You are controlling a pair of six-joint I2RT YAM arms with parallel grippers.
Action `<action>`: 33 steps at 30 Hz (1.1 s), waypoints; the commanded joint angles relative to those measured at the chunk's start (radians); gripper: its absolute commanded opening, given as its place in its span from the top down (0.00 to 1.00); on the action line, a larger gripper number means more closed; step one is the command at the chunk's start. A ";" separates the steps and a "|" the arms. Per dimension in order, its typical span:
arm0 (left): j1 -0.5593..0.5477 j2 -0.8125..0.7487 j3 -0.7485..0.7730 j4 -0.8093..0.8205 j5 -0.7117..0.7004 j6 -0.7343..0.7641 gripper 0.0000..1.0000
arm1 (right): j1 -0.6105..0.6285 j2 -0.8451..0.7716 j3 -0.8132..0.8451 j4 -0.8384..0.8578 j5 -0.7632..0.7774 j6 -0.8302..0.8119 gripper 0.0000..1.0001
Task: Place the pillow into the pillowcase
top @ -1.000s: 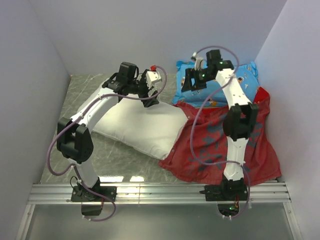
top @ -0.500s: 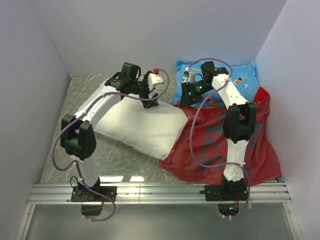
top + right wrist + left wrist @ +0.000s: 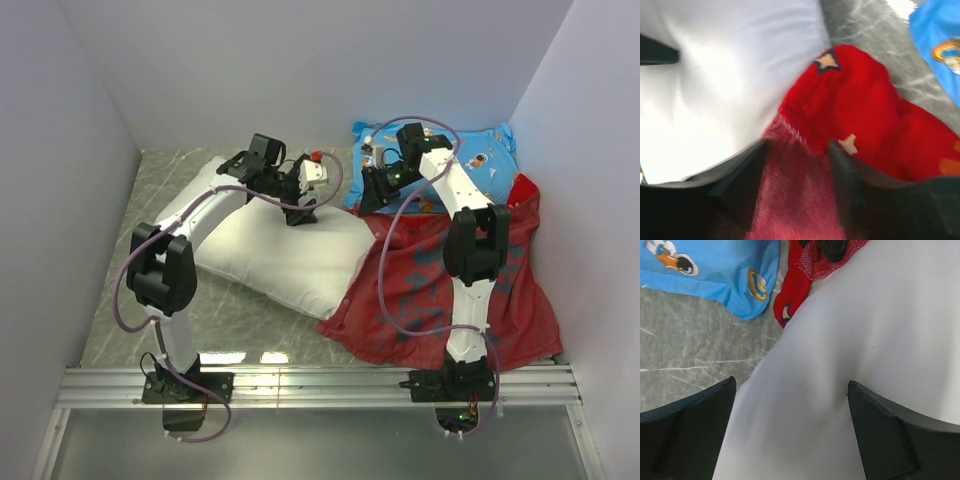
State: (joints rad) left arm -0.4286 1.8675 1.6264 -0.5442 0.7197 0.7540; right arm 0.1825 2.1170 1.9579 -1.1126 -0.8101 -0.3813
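Counts: one pillow (image 3: 280, 255), one pillowcase (image 3: 420, 290), one blue pillow (image 3: 480, 155), two grippers.
Pillow: white, lying on the grey table (image 3: 225, 322) left of centre. None of it can be seen inside the pillowcase. Its right end meets the pillowcase's far-left corner.
Pillowcase: crumpled on the right side under the right arm, with the dull red face and its dark marks upward. Bright red print shows at the far-left corner, beside the pillow.
Blue pillow: at the far right, just beyond the pillowcase.
Left gripper (image 3: 791, 385): over the far part of the pillow with its fingers (image 3: 685, 430) spread wide. It grips nothing. The pillow's surface fills the gap, and the fabric dents where one fingertip touches it.
Right gripper (image 3: 797, 145): at the pillowcase's far-left corner, close to the left gripper. Its fingers (image 3: 740, 195) are drawn in on a fold of dull red cloth that lies between them. The view is blurred.
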 commanded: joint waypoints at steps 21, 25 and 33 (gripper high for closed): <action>-0.110 -0.215 -0.083 -0.039 0.259 0.081 1.00 | 0.225 -0.026 0.050 0.810 -0.045 0.929 1.00; -0.052 -0.240 -0.158 0.214 0.232 -0.256 1.00 | 0.255 0.063 0.172 0.861 0.032 1.016 1.00; 0.056 -0.243 -0.299 0.444 -0.058 -0.447 1.00 | 0.195 0.114 0.285 0.754 0.147 0.929 0.48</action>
State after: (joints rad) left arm -0.3962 1.6627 1.3449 -0.2661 0.7341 0.4435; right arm 0.4152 2.2990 2.2208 -0.3985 -0.7181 0.5777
